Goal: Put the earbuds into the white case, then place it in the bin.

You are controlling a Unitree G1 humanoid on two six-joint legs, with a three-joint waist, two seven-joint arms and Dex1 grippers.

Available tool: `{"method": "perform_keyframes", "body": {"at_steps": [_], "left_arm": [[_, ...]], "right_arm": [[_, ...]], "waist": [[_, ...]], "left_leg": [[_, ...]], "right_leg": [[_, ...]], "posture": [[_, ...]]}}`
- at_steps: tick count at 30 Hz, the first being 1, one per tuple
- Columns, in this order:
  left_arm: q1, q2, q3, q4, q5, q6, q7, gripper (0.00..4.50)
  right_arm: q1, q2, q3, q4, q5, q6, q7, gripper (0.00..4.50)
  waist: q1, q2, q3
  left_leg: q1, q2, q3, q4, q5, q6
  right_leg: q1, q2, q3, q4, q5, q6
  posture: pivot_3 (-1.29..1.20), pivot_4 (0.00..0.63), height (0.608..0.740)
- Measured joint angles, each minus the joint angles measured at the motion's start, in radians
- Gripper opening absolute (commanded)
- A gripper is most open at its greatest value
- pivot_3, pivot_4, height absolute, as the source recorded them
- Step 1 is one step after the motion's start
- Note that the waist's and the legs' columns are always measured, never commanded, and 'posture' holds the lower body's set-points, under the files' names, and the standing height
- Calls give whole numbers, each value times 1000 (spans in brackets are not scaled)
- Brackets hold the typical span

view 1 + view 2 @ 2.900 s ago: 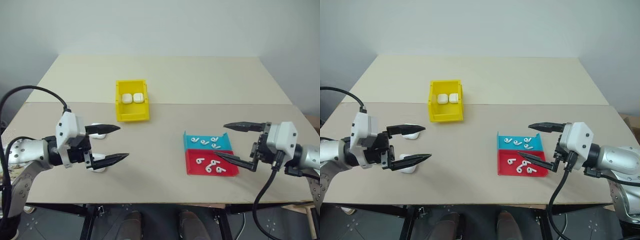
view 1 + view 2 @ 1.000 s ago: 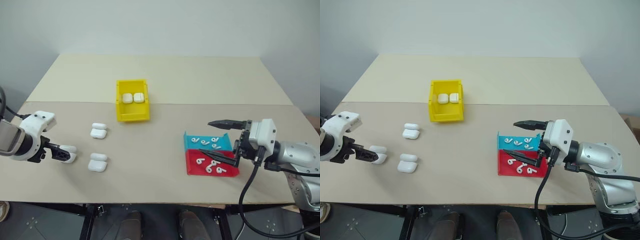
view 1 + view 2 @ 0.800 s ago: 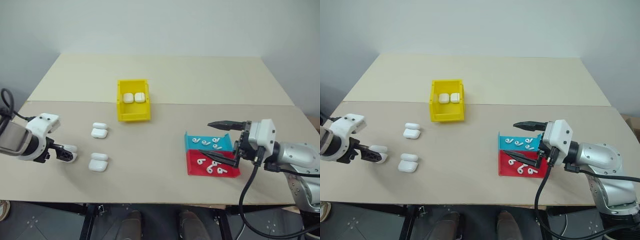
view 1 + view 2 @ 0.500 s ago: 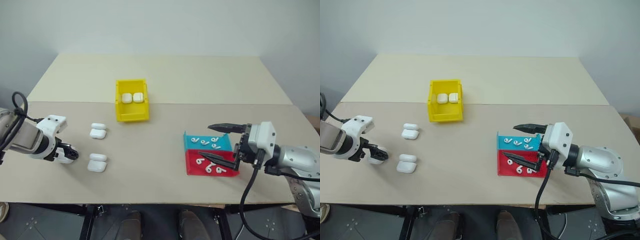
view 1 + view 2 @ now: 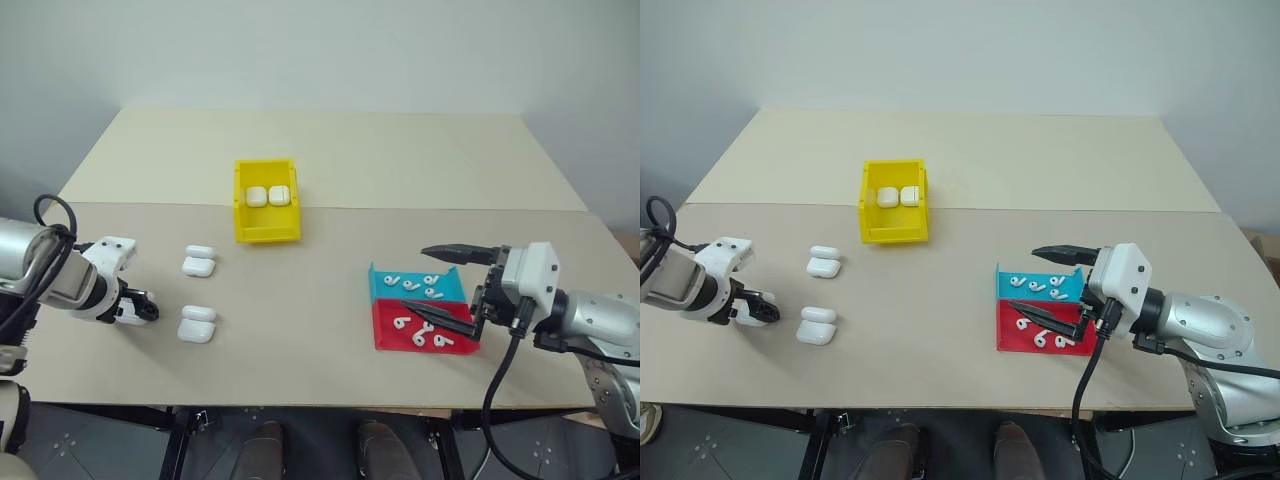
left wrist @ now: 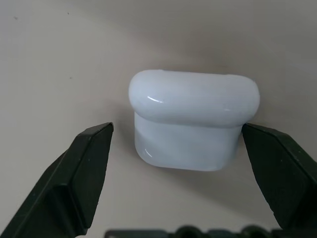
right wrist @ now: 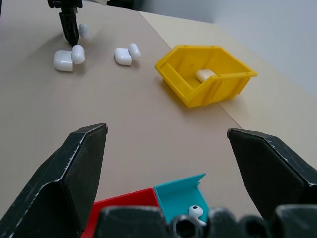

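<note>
— Earbuds (image 5: pixel 422 327) lie at our right in the blue tray (image 5: pixel 385 290) and the red tray (image 5: pixel 388 338); where is the white case (image 6: pixel 193 121)?

— At our far left on the bench (image 5: pixel 330 310); we see it with lid raised between the wide-open fingers of the left gripper (image 5: pixel 140 310), untouched.

— And onward?

— Two more cases (image 5: pixel 198 262) beside it; the bin (image 5: pixel 266 228) mid-bench holds two; our right gripper (image 5: pixel 437 285) hangs wide open over the trays.

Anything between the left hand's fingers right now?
Yes: a white case sits on the table between the left hand's open fingers, per the left wrist view.
</note>
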Motion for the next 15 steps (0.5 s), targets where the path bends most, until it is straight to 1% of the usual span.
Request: {"method": "perform_keyframes", "body": {"at_steps": [2, 3, 5, 8, 9, 15], "left_arm": [[5, -2, 3, -4, 26, 0, -30, 4463], [7, -2, 4, -5, 33, 0, -40, 4289], [22, -3, 17, -19, 47, 0, -60, 3859], [47, -3, 26, -57, 61, -3, -88, 2923], [53, -3, 30, -61, 66, -3, -91, 2777], [82, -22, 86, -73, 106, 0, -103, 2777]], "right_arm": [[0, -3, 0, 0, 0, 1, 0, 4500], [-1, -5, 0, 0, 0, 1, 0, 4500], [-1, -9, 0, 0, 0, 1, 0, 4500], [0, -10, 0, -1, 0, 1, 0, 4500], [0, -11, 0, -2, 0, 1, 0, 4500], [0, -11, 0, -2, -2, 1, -4, 4500]], "waist": [[0, 0, 0], [0, 0, 0], [0, 0, 0], [0, 1, 0], [-1, 1, -1], [-4, 1, -1]], "left_leg": [[1, 0, 0, 0, 0, 0], [1, 0, 0, 0, 0, 0], [1, 0, 0, 0, 0, 0], [1, 0, 0, 0, 0, 0], [1, 0, 0, 0, 0, 0], [3, 0, 0, 0, 0, 0]], "right_leg": [[1, 0, 0, 0, 0, 0], [1, 0, 0, 0, 0, 0], [1, 0, 0, 0, 0, 0], [1, 0, 0, 0, 0, 0], [1, 0, 0, 0, 0, 0], [1, 0, 1, 1, 0, 0]], "posture": [[0, 150, 740], [0, 150, 740], [0, 150, 740], [0, 150, 740], [0, 150, 740], [0, 150, 740]]}}
